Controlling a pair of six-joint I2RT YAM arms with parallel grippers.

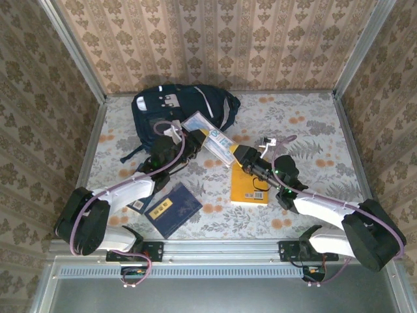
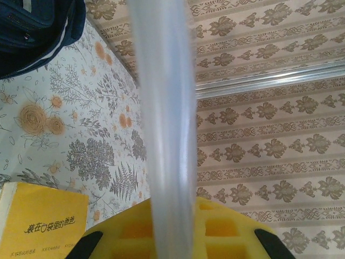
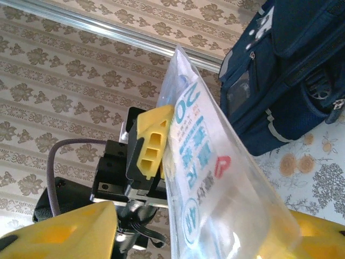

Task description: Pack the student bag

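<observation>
A table [image 1: 313,130] covered in a floral cloth sits inside patterned walls. The student bag [image 1: 186,104], dark navy with a thin white stripe, lies at the far edge left of centre. Its front pocket with 2 white patches faces up, and a strap trails toward the left side. From the left wrist the bag [image 2: 32,27] fills the upper left corner. From the right wrist it [image 3: 291,65] stands at the upper right. 3 books lie flat on the near half of the cloth. A yellow book [image 1: 249,188] is just under the right arm, also seen from the left wrist [image 2: 38,221], and 2 dark blue books lie close together by the left arm. Between the arms a clear plastic packet [image 1: 212,138] with blue print is raised off the table, its far end close to the bag's near edge. The left gripper [image 1: 186,145] pinches the packet. Its yellow fingers [image 3: 148,143] press against the film, whose edge [image 2: 164,108] runs up the middle of the left wrist view. The right gripper [image 1: 242,156] reaches the packet's other end. Its fingers [image 3: 59,232] are spread wide, with the packet [image 3: 210,178] between them and a clear gap on 1 side.
</observation>
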